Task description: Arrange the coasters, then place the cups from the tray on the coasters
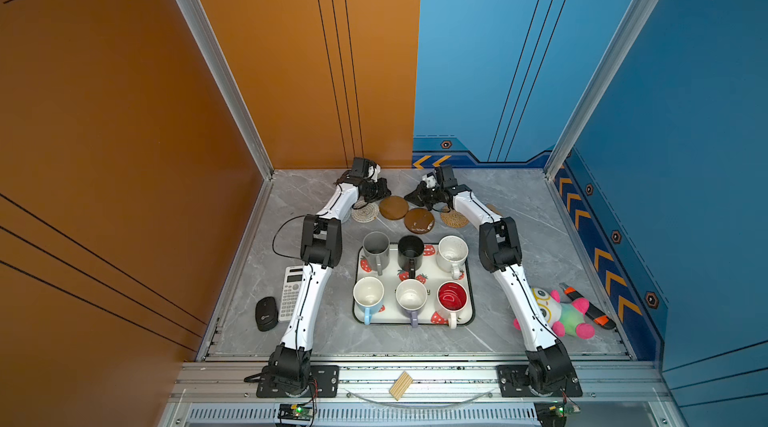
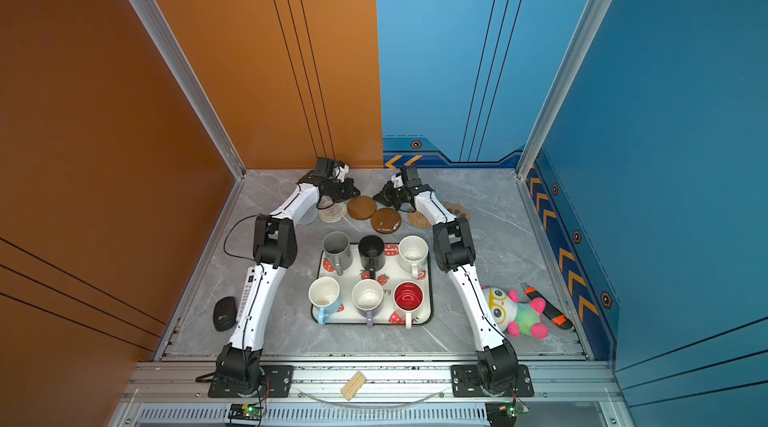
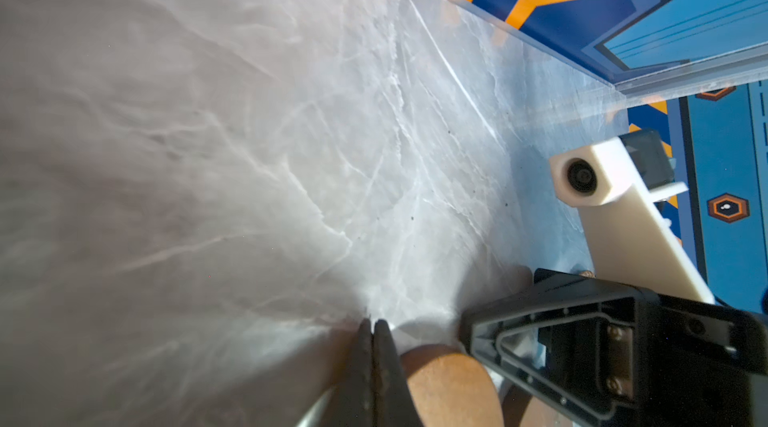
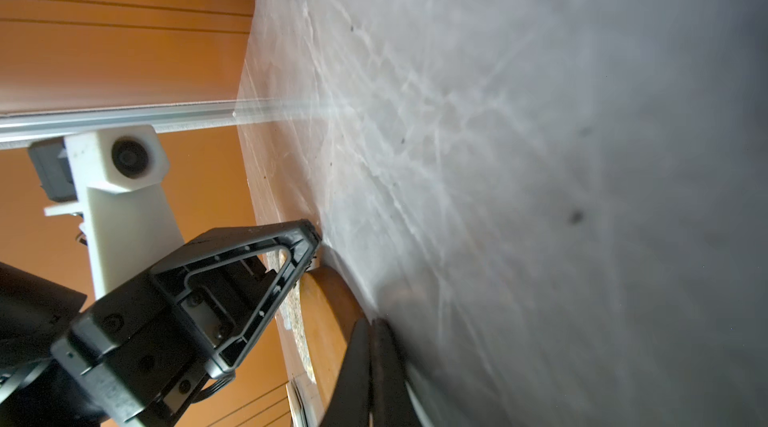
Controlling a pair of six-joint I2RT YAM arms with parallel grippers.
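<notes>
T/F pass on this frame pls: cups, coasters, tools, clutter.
1. All six cups stand on the tray. True.
2. The red-inside cup sits on a coaster. False: it is on the tray.
3. The left tool and right tool are both shut. True.
4. The plush toy lies beside the calculator. False: the toy is by the right arm, the calculator by the left arm.
5. The wooden discs lie between the cream woven coaster and the rattan coaster. True.
</notes>
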